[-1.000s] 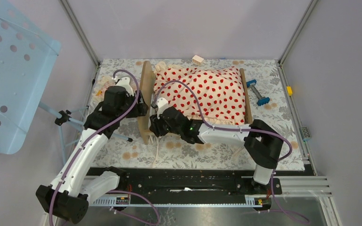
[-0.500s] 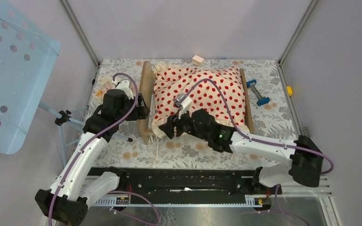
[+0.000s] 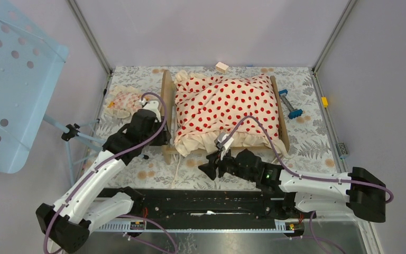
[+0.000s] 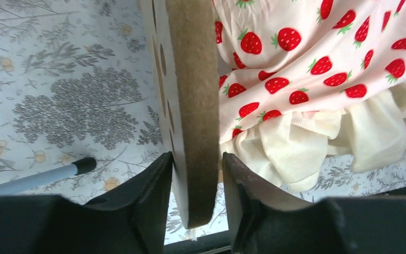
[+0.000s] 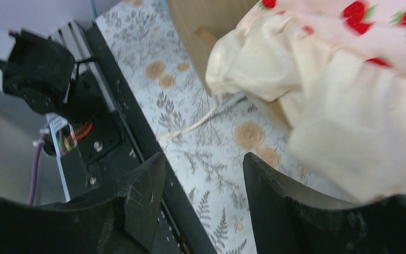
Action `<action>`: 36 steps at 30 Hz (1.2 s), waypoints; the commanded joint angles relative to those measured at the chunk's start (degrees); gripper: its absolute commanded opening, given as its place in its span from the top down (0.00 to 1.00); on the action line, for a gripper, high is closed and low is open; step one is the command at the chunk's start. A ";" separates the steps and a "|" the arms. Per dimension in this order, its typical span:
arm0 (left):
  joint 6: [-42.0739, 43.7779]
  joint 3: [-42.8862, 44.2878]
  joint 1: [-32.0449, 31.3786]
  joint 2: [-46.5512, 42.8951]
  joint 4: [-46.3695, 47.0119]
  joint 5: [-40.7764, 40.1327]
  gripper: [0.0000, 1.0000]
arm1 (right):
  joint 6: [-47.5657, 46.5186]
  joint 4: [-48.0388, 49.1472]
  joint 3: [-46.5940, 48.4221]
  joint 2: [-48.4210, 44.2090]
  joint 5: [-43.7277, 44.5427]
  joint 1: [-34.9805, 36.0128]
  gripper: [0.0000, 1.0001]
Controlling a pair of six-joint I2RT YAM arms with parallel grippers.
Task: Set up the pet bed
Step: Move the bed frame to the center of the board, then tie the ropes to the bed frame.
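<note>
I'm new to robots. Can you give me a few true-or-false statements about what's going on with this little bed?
1. The strawberry blanket lies over the pet bed. True.
2. The right gripper holds the blanket's ruffle. False: it is open and empty, off the bed's near side.
3. The left gripper has a finger on each side of the headboard. True.
4. The blue toy lies on the bed. False: it lies on the table past the footboard.

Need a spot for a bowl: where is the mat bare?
Bare: near right corner of the mat, bordered by the pet bed footboard, blue dumbbell and rail. Crowded: beside the headboard (pillow, left tool) and near strip (right tool).
</note>
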 commanded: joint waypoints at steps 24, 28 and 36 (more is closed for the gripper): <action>9.33 14.51 1.84 20.71 8.30 -4.49 0.69 | -0.35 21.93 -9.50 6.03 11.30 4.83 0.41; 10.37 14.43 2.48 19.90 8.30 -3.81 0.61 | 0.72 30.09 -7.26 15.04 15.84 4.83 0.50; 11.68 12.90 3.57 19.17 8.21 -1.86 0.60 | 1.09 44.80 -0.10 36.75 22.06 4.82 0.54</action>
